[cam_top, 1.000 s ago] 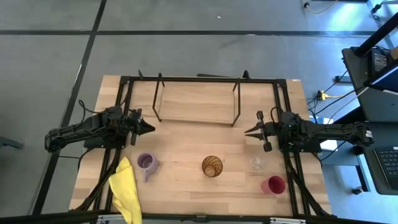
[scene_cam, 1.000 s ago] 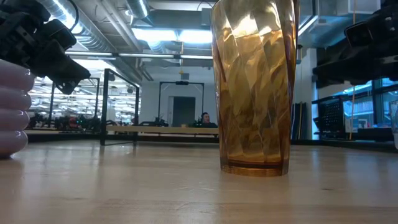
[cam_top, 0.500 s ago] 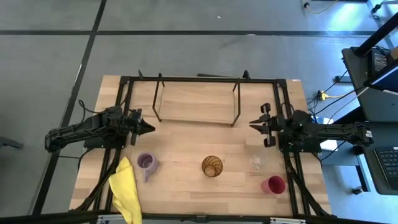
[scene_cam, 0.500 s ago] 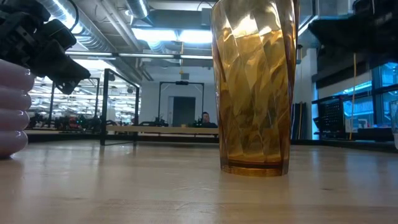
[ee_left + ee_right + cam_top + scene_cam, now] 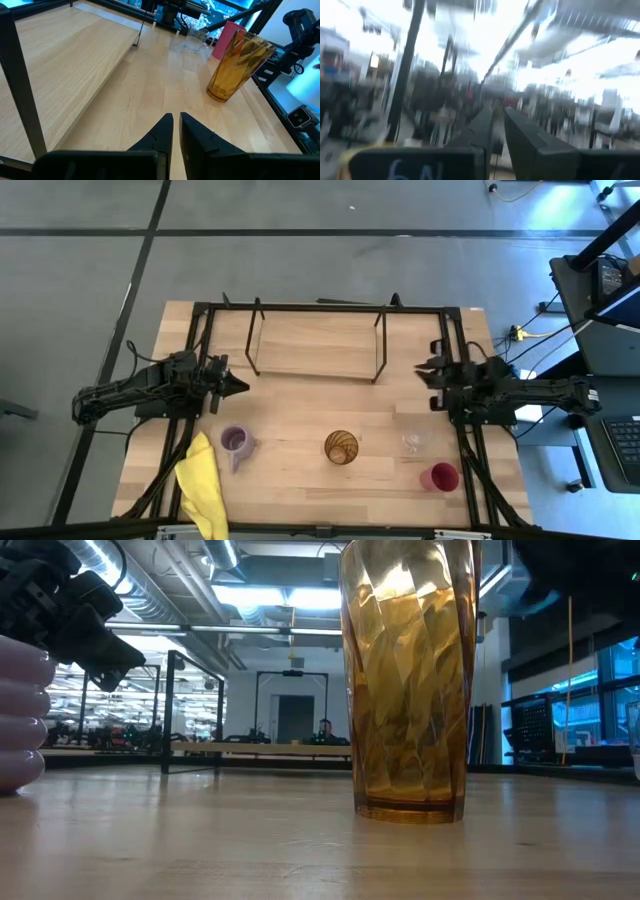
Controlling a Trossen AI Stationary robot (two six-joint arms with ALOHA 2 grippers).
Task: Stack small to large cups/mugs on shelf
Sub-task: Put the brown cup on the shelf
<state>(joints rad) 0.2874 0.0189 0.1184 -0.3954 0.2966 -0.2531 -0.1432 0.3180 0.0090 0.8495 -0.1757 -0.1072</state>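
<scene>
The amber tumbler (image 5: 341, 448) stands upright at the table's near middle, and it shows large in the low view (image 5: 405, 680). The light purple mug (image 5: 236, 442) stands to its left. The tiny clear glass (image 5: 412, 442) and the red cup (image 5: 440, 477) stand to its right. The shelf (image 5: 315, 345) stands at the far middle and bears no cup. My left gripper (image 5: 238, 385) is shut and empty, left of the shelf and above the table. My right gripper (image 5: 420, 367) is slightly open and empty, right of the shelf; its wrist view (image 5: 498, 130) shows only the room.
A yellow cloth (image 5: 200, 485) lies at the near left corner. A black frame (image 5: 455, 380) runs around the table, close under both arms. Bare board lies between the shelf and the row of cups.
My right gripper has drawn back toward the table's right edge and a little toward the far edge, and has risen; its fingers have tipped upward, away from the table. The cups and my left arm have kept still.
</scene>
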